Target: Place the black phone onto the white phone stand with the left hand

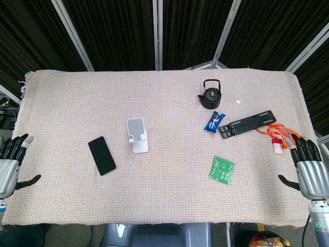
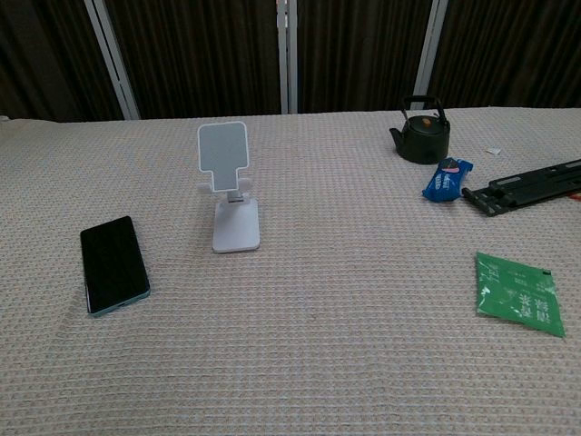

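The black phone (image 1: 102, 155) (image 2: 113, 263) lies flat, screen up, on the woven cloth left of centre. To its right stands the white phone stand (image 1: 138, 135) (image 2: 229, 188), upright with nothing on it. My left hand (image 1: 10, 163) hovers at the table's left edge, fingers spread and holding nothing, well left of the phone. Over at the right edge my right hand (image 1: 310, 171) is likewise spread and holds nothing. Neither hand shows in the chest view.
A black teapot (image 1: 210, 94) (image 2: 420, 131) sits at the back right. Near it lie a blue packet (image 1: 214, 121) (image 2: 447, 179), a black bracket (image 1: 249, 123) (image 2: 526, 187), an orange lanyard (image 1: 280, 135) and a green sachet (image 1: 221, 169) (image 2: 516, 293).
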Motion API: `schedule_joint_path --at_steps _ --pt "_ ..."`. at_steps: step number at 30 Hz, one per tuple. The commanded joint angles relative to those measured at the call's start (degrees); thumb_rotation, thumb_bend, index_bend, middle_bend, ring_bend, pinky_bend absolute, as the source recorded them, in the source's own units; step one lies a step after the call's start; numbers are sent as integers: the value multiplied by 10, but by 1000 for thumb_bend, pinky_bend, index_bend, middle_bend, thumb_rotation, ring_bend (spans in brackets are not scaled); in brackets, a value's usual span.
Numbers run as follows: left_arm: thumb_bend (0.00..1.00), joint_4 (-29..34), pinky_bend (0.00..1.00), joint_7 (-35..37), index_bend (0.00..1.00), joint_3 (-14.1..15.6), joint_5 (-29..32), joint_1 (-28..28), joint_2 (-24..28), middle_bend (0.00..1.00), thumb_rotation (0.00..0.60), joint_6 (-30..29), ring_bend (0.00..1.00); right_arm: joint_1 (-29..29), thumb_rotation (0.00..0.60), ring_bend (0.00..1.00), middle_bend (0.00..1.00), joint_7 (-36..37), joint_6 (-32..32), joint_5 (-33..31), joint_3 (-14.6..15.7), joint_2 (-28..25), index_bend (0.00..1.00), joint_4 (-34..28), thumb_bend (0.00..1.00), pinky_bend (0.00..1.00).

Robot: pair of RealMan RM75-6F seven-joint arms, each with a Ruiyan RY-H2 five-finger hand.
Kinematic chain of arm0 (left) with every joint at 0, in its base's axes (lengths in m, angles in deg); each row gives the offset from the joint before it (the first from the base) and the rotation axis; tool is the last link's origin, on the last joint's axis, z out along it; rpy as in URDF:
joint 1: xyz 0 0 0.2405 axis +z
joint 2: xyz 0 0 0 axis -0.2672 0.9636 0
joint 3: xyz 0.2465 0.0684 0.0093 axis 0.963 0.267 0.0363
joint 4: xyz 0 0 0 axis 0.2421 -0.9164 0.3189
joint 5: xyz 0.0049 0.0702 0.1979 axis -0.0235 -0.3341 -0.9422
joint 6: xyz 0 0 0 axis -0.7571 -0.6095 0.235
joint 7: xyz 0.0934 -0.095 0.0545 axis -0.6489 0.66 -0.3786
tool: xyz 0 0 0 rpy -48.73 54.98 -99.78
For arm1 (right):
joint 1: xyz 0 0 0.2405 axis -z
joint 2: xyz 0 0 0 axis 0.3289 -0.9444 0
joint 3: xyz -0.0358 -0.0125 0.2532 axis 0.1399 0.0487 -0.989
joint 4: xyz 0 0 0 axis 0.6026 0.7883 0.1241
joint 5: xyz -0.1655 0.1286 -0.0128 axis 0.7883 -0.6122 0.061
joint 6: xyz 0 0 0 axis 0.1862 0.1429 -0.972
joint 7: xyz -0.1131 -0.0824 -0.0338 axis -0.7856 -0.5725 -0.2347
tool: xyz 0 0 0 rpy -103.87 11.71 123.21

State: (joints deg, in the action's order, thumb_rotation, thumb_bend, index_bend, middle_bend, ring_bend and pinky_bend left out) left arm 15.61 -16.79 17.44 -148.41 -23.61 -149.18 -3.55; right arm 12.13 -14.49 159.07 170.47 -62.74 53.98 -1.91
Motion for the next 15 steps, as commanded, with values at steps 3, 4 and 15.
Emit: schedule_joint_path --at_steps 3,4,15 --pt "0 -10 0 6 0 4 -10 -3 -1 0 600 8 0 -1 600 0 0 7 -2 0 0 -2 0 0 0 0" --pt "0 -12 0 7 0 5 -12 -4 -2 0 600 10 0 -1 600 0 0 7 -3 1 1 -2 0 0 0 0" --pt "0 -110 10 -51 11 -5 -54 -131 -65 0 600 184 2 -8 600 0 0 -18 -20 -10 1 7 0 4 0 0"
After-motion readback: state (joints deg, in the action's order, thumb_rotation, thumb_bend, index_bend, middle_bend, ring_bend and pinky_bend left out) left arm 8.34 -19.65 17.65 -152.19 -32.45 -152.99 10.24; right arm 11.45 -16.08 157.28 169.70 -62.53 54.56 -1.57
